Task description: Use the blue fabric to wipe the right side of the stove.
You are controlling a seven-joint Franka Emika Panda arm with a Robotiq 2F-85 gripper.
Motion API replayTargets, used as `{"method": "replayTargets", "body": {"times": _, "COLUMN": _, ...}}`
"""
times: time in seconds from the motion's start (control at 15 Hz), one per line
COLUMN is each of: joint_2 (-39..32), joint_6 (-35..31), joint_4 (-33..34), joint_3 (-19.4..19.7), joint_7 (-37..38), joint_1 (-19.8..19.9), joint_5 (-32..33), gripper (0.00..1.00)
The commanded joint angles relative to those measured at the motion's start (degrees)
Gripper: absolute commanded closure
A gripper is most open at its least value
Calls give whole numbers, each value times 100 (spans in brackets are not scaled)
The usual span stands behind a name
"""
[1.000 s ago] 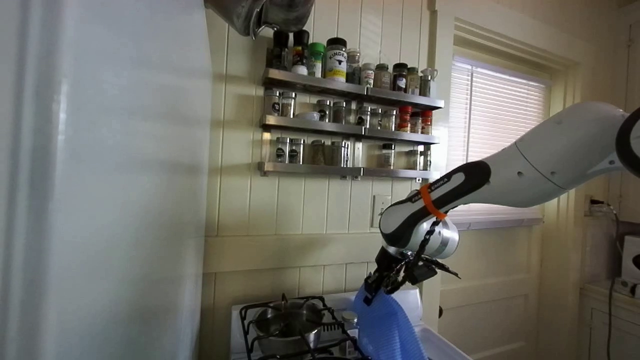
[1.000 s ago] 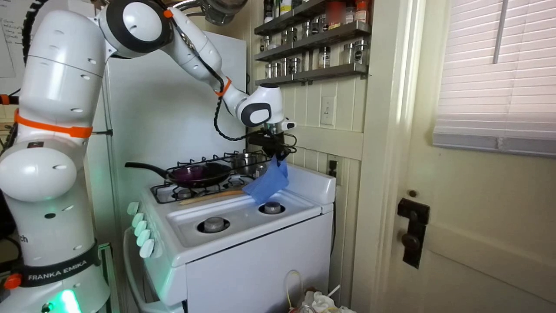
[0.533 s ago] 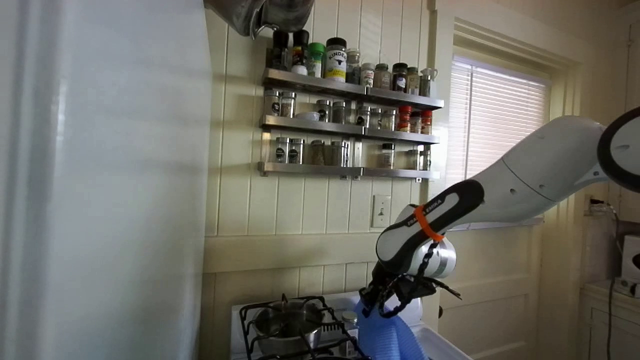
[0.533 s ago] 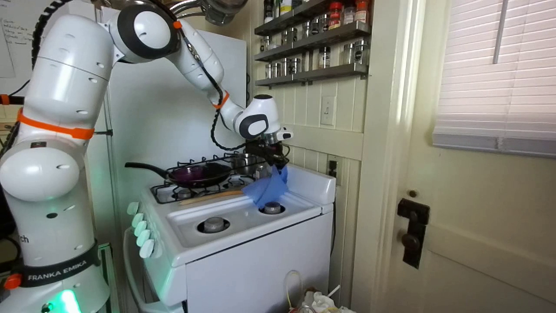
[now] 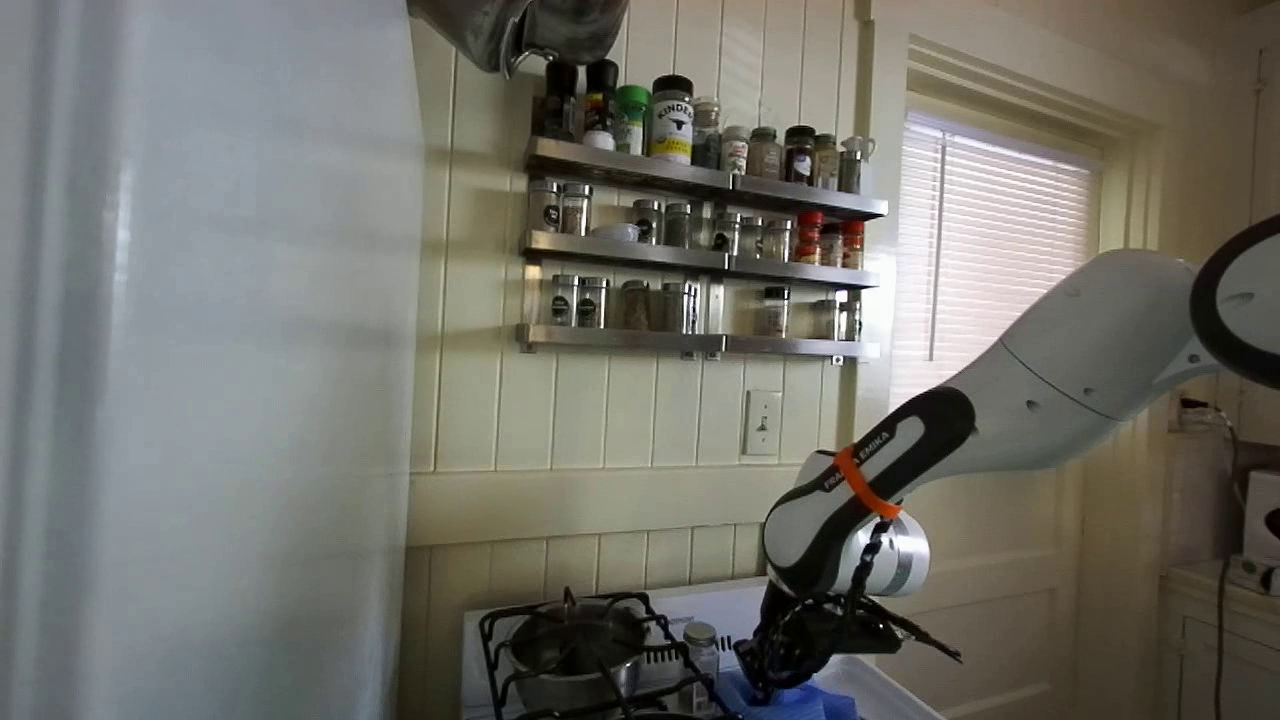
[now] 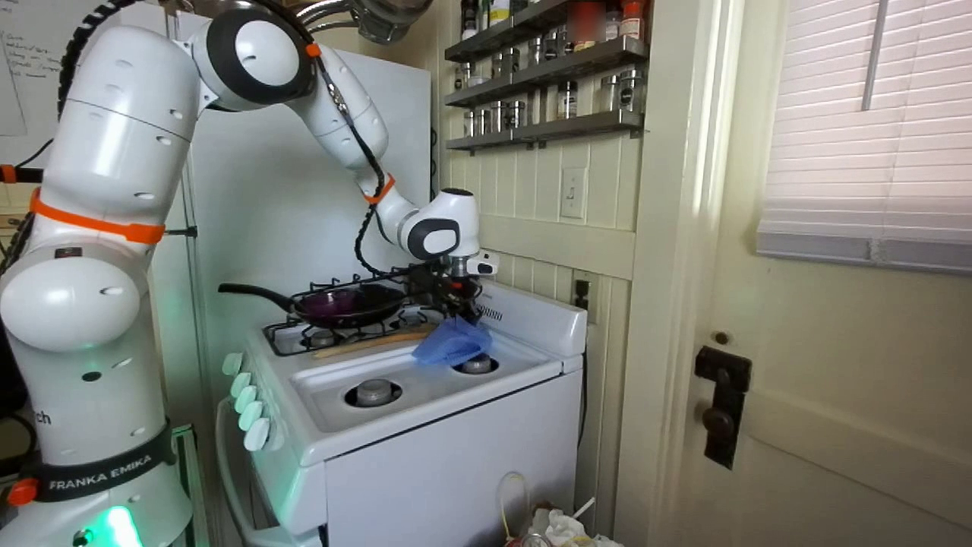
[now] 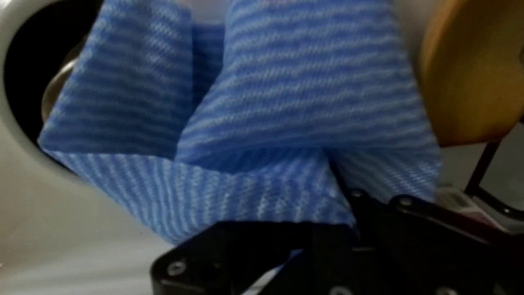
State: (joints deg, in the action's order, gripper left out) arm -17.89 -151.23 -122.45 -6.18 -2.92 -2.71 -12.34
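Note:
The blue fabric (image 6: 452, 343) lies bunched on the rear of the white stove (image 6: 456, 441), on the right half of its top. It reaches up against the rear burner (image 6: 477, 363). My gripper (image 6: 463, 313) is low over the stove, shut on the fabric's upper end. In the wrist view, the striped blue fabric (image 7: 311, 90) folds out ahead of the black gripper (image 7: 327, 217), its gripped edge disappearing between the fingers. An exterior view shows only the top of the blue fabric (image 5: 800, 703) beneath the gripper (image 5: 757, 680); the rest falls below the frame.
A wooden utensil (image 6: 372, 346) lies along the stove's middle, close beside the fabric. A dark frying pan (image 6: 353, 304) sits on the left grates. Behind are a steel pot (image 5: 580, 665) and a glass jar (image 5: 701, 660). The stove's raised back edge (image 6: 539, 315) stands near the gripper.
My gripper has come down toward the stove top, still holding the fabric. The fabric, earlier hanging in a taller drape, now sits lower and more crumpled.

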Motion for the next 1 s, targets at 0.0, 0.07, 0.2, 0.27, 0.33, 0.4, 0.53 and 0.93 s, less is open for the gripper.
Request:
{"method": "replayTargets", "body": {"times": 0.0, "joint_2": -162, "joint_6": 493, "joint_4": 87, "joint_3": -135, "joint_7": -88, "joint_1": 178, "joint_5": -366, "gripper": 100}}
{"method": "replayTargets", "body": {"times": 0.07, "joint_2": -237, "joint_6": 512, "joint_4": 189, "joint_3": -153, "joint_7": -209, "joint_1": 234, "joint_5": -467, "gripper": 100}}
{"method": "replayTargets", "body": {"times": 0.2, "joint_2": -94, "joint_6": 332, "joint_4": 64, "joint_3": -71, "joint_7": -62, "joint_1": 131, "joint_5": -295, "gripper": 98}}
{"method": "replayTargets", "body": {"times": 0.27, "joint_2": -124, "joint_6": 342, "joint_4": 91, "joint_3": -74, "joint_7": -72, "joint_1": 157, "joint_5": -313, "gripper": 98}}
{"method": "replayTargets", "body": {"times": 0.33, "joint_2": -139, "joint_6": 347, "joint_4": 107, "joint_3": -80, "joint_7": -74, "joint_1": 173, "joint_5": -318, "gripper": 98}}
{"method": "replayTargets", "body": {"times": 0.4, "joint_2": -140, "joint_6": 349, "joint_4": 109, "joint_3": -83, "joint_7": -75, "joint_1": 177, "joint_5": -321, "gripper": 100}}
{"method": "replayTargets", "body": {"times": 0.53, "joint_2": -131, "joint_6": 231, "joint_4": -36, "joint_3": -59, "joint_7": -17, "joint_1": 124, "joint_5": -248, "gripper": 100}}
{"method": "replayTargets", "body": {"times": 0.93, "joint_2": -298, "joint_6": -734, "joint_4": -220, "joint_3": -4, "joint_7": 114, "joint_1": 251, "joint_5": -411, "gripper": 100}}
